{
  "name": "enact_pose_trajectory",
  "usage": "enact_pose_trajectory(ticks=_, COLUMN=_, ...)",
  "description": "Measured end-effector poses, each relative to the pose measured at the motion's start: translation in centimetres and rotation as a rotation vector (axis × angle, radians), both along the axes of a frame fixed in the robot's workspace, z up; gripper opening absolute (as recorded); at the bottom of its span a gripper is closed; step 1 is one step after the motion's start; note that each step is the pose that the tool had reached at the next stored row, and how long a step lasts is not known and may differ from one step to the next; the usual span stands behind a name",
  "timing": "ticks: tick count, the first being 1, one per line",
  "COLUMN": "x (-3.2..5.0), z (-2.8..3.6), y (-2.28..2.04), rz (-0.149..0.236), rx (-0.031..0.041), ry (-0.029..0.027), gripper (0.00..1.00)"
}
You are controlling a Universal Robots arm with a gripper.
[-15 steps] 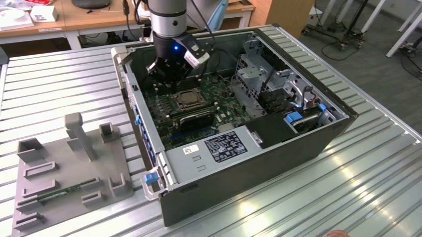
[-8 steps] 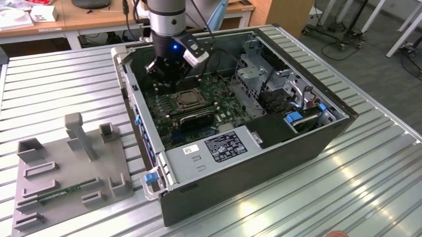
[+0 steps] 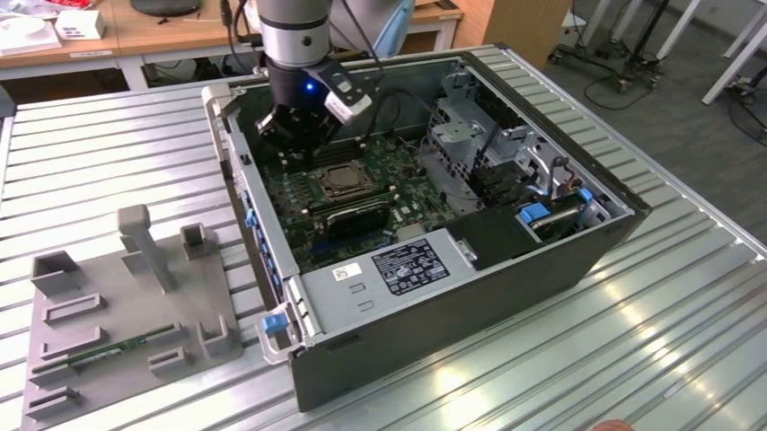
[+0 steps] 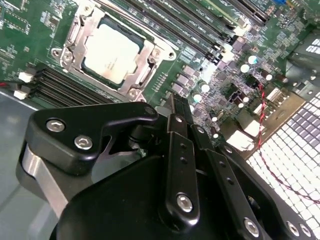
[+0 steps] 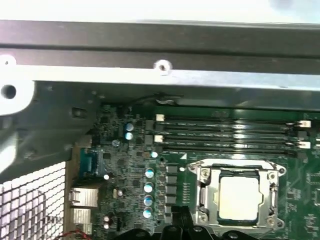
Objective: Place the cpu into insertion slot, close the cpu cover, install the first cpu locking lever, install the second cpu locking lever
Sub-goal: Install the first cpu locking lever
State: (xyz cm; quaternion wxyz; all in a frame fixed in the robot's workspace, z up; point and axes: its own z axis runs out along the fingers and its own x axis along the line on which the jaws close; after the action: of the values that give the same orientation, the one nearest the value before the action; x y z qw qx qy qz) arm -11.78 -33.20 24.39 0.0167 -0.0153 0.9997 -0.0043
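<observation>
Rig: one arm reaching down into an open dark-grey tower PC case (image 3: 480, 296) laid on its side on a ribbed metal table (image 3: 120, 153), so the board faces up for top-down access.
Claw: black two-finger gripper (image 4: 179, 106) hangs just above the green motherboard (image 3: 401, 166), beside the socket area and not touching it. Fingers (image 4: 175, 145) look pressed together w/ nothing pinched between them.
CPU: small square chip w/ silvery-tan metal top (image 4: 112, 47), lying flat and square inside the socket. Judged seated, since no corner rides up.
Slot: square socket w/ silvery metal rim (image 4: 131, 91) on the board, next to the long black memory slots (image 5: 225, 132).
Cover: thin silvery frame plate w/ a big square window (image 4: 143, 67), lying down over the chip's edges so the chip top shows through the window. That's how it clamps the chip w/o hiding it.
Lever: thin silvery wire rod (image 4: 145, 31) runs along one side of the frame and appears to lie low. Can't tell if it's hooked under its tab.
Progress (judgement): chip placed, cover down. Lever status unclear.
Why the claw sits here: closed tips make a narrow pusher, prob. suited to nudging a thin lever in a tight spot near the case wall.
Aside: grey moulded parts holder (image 3: 120, 314) lies on the table, well apart from the case, at the exterior view's left.
</observation>
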Motion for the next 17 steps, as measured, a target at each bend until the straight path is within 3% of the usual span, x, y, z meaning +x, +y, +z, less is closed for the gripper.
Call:
enact_pose_trajectory(ticks=3, x=-0.16, z=0.00, y=0.00, rz=0.001, rx=0.0157, ry=-0.0038, gripper=0.11)
enact_pose_trajectory(ticks=6, x=-0.23, z=0.01, y=0.00, rz=0.001, rx=0.0378, ry=-0.0090, gripper=0.11)
enact_pose_trajectory(ticks=10, x=-0.33, z=0.07, y=0.00, rz=0.001, rx=0.0555, ry=-0.0178, gripper=0.11)
enact_pose_trajectory(ticks=14, x=-0.59, z=0.07, y=0.00, rz=0.001, rx=0.0850, ry=-0.0254, gripper=0.11)
enact_pose_trajectory(ticks=17, x=-0.85, z=0.07, y=0.00, rz=0.002, rx=0.0923, ry=-0.0300, gripper=0.11)
